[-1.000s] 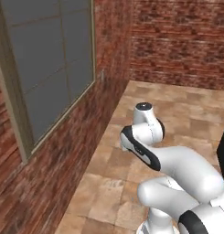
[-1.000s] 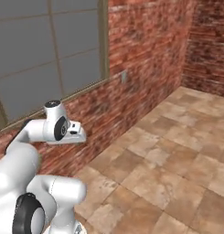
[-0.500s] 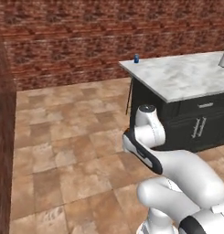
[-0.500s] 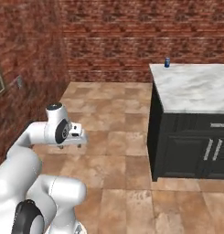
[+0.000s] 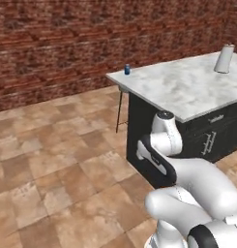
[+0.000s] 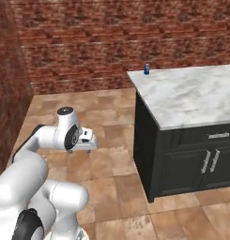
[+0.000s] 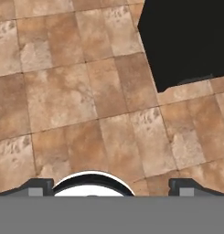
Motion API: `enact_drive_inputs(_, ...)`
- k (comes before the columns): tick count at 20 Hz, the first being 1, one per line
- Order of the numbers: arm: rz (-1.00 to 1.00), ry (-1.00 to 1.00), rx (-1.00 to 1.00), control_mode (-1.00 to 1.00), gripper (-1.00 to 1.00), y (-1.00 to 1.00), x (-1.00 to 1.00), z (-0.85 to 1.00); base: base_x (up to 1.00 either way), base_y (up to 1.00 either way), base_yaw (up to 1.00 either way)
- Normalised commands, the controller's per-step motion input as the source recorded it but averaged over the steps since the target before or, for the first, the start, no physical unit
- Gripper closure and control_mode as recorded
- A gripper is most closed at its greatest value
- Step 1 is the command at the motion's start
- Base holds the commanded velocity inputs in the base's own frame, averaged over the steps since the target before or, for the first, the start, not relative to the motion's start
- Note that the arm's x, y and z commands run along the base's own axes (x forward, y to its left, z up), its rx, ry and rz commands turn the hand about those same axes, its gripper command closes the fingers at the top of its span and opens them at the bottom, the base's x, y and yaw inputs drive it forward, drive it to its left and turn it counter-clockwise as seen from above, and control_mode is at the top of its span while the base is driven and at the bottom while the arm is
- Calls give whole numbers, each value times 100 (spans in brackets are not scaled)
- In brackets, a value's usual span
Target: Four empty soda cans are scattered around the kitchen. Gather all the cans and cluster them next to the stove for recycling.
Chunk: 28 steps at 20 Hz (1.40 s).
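Note:
One blue soda can (image 5: pixel 127 69) with a white band stands upright at the far corner of the marble island (image 5: pixel 187 92); from the right it shows as the can (image 6: pixel 146 69) on the island's (image 6: pixel 196 98) back left corner. My gripper (image 6: pixel 87 143) hangs folded close to the base, low over the tiled floor, well short of the can and left of the island. In the hand view the gripper (image 7: pixel 111 186) is open, its fingertips (image 7: pixel 40 185) wide apart with floor tiles and the island's dark corner beyond them. The stove is out of view.
A tall white paper-towel roll (image 5: pixel 225 58) stands at the island's far right. The island's dark cabinet front (image 6: pixel 191 159) faces the base, and its dark corner (image 7: pixel 186 41) reaches into the hand view. Thin stool legs (image 5: pixel 121 111) stand under the overhang. A red brick wall (image 6: pixel 111 42) closes the back.
The whole picture has swung: the base has turned from the window wall toward the island, which now sits closer and larger. The arm holds the same folded pose and the gripper stays open.

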Motion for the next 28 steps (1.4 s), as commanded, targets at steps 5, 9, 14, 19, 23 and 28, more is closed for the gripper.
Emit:
enact_drive_inputs(5, 0, 0, 0, 100, -100, 0, 0, 0, 100, 96, -23)
enact_drive_inputs(9, 0, 0, 0, 100, -100, 0, 0, 0, 72, 100, -37)
enact_drive_inputs(14, 0, 0, 0, 100, -100, 0, 0, 0, 18, 40, -93)
enact_drive_inputs(19, 0, 0, 0, 100, -100, 0, 0, 0, 19, 46, -90)
enact_drive_inputs(23, 0, 0, 0, 100, -100, 0, 0, 0, 59, 100, -41)
enact_drive_inputs(28, 0, 0, 0, 100, -100, 0, 0, 0, 36, 100, -15)
